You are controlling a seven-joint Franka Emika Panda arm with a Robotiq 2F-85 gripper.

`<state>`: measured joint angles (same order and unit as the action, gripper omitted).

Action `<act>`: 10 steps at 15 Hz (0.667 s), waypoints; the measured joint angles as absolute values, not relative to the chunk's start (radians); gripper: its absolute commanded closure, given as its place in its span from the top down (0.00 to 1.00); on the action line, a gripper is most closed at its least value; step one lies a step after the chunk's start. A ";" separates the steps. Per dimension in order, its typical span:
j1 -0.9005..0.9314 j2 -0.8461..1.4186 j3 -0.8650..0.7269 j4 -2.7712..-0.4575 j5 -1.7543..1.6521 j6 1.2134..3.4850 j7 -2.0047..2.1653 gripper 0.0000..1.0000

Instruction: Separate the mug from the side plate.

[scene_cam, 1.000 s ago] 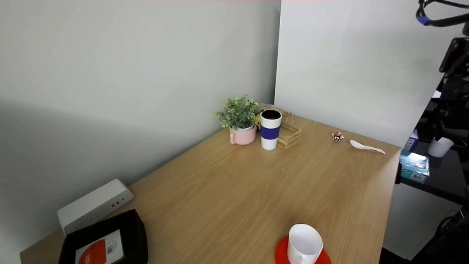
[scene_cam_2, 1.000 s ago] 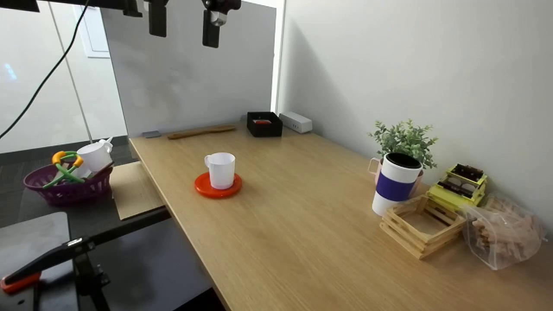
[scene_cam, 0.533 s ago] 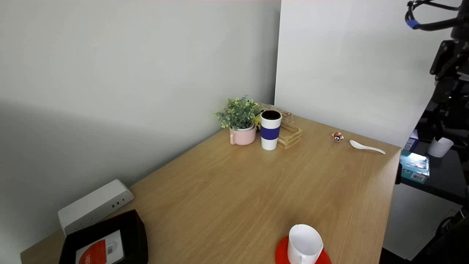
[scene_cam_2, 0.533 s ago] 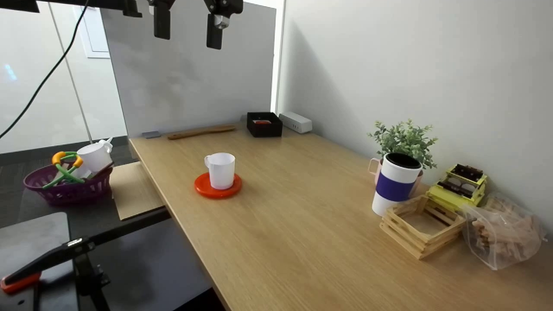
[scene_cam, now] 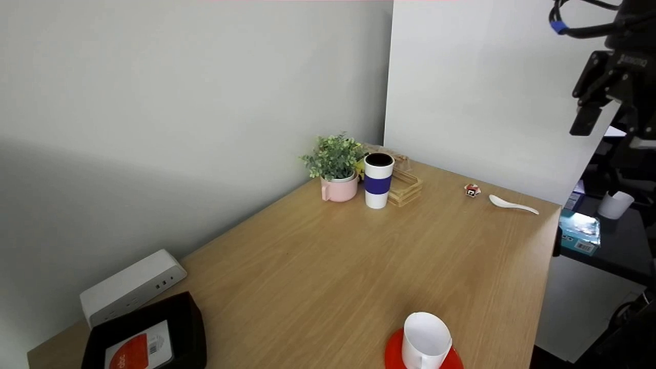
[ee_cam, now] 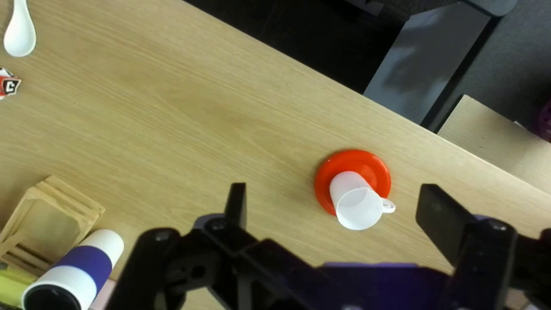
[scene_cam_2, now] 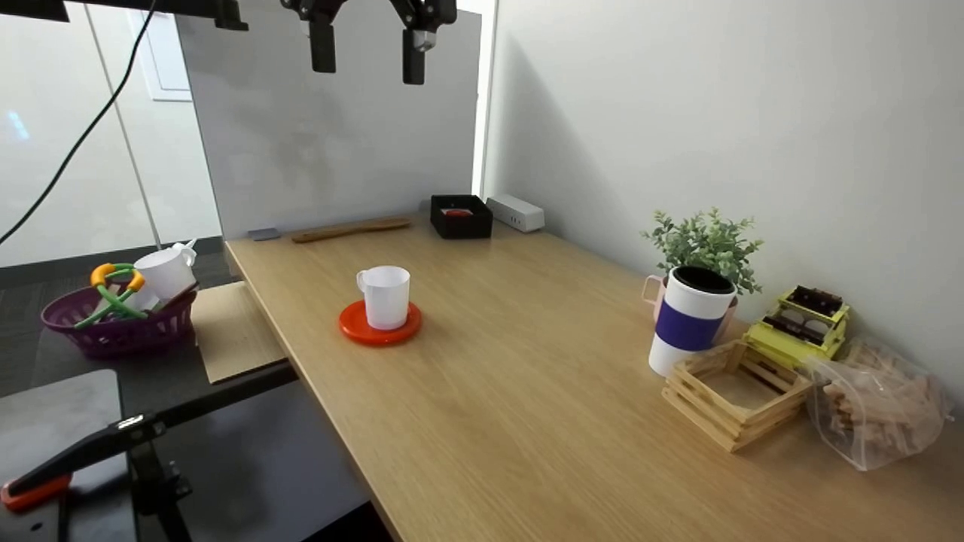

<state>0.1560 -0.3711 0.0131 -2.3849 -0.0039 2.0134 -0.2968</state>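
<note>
The jaws hung spread and empty, high above the worktop point(scene_cam_2: 527, 376), where the white mug point(scene_cam_2: 387, 301) stood upright on the red side plate point(scene_cam_2: 357, 328). An off-centre descent risked toppling the mug; closing too low could have caught the plate's rim and dragged both along.

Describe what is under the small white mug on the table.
A red plate, resting on the table; much of it shows around the mug. The part beneath the mug's base is hidden.
</note>
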 measured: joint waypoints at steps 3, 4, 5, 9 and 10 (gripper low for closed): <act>0.160 -0.327 0.016 -2.354 -0.004 2.079 -0.336 1.00; 0.162 -0.310 0.017 -2.338 -0.002 2.090 -0.356 1.00; 0.164 -0.291 0.017 -2.320 0.006 2.099 -0.381 1.00; 0.180 -0.194 0.017 -2.228 0.064 2.112 -0.496 1.00; 0.183 -0.162 0.019 -2.199 0.082 2.110 -0.527 1.00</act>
<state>0.1828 -0.1619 0.0185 -2.1989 0.0820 2.1101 -0.5269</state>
